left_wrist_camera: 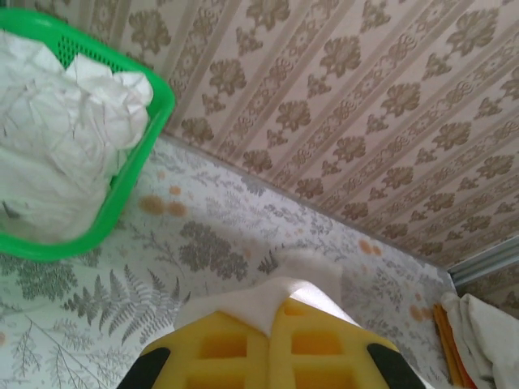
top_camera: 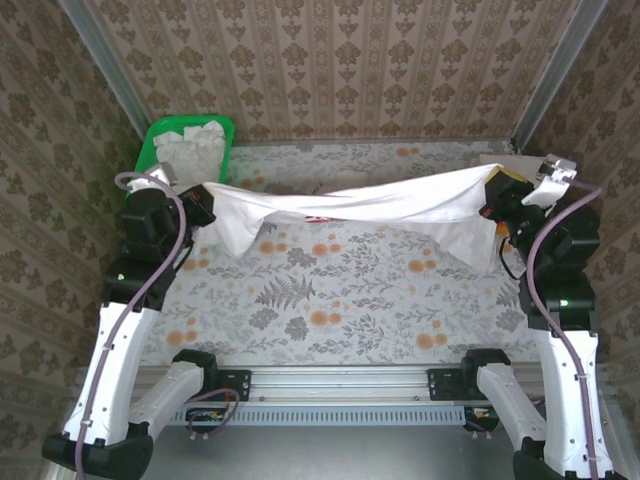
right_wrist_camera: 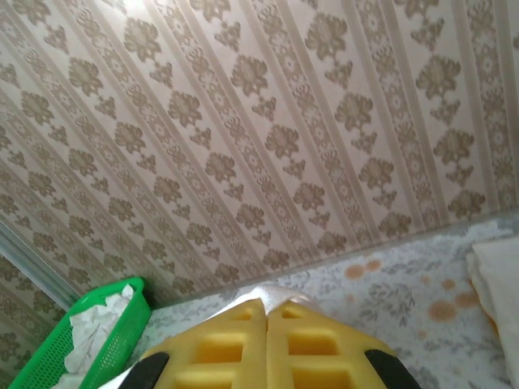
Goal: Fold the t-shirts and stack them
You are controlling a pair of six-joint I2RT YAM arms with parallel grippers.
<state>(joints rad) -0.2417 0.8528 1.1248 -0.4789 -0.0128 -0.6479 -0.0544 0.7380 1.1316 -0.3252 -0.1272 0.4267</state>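
An off-white t-shirt (top_camera: 360, 205) hangs stretched above the table between both arms, with a bit of red print (top_camera: 320, 217) showing at its lower edge. My left gripper (top_camera: 205, 203) is shut on the shirt's left end. In the left wrist view, white cloth (left_wrist_camera: 246, 303) is pinched between the closed yellow pads of the left gripper (left_wrist_camera: 269, 312). My right gripper (top_camera: 495, 195) is shut on the right end. In the right wrist view a fold of cloth (right_wrist_camera: 276, 292) sticks out from the tips of the right gripper (right_wrist_camera: 266, 305). More crumpled white t-shirts (top_camera: 190, 145) fill the basket.
The green mesh basket (top_camera: 150, 150) stands at the back left corner, its rim (left_wrist_camera: 138, 162) close to the left gripper. Folded white cloth (left_wrist_camera: 478, 332) over an orange layer (left_wrist_camera: 444, 336) lies at the back right. Patterned walls close in the table on three sides.
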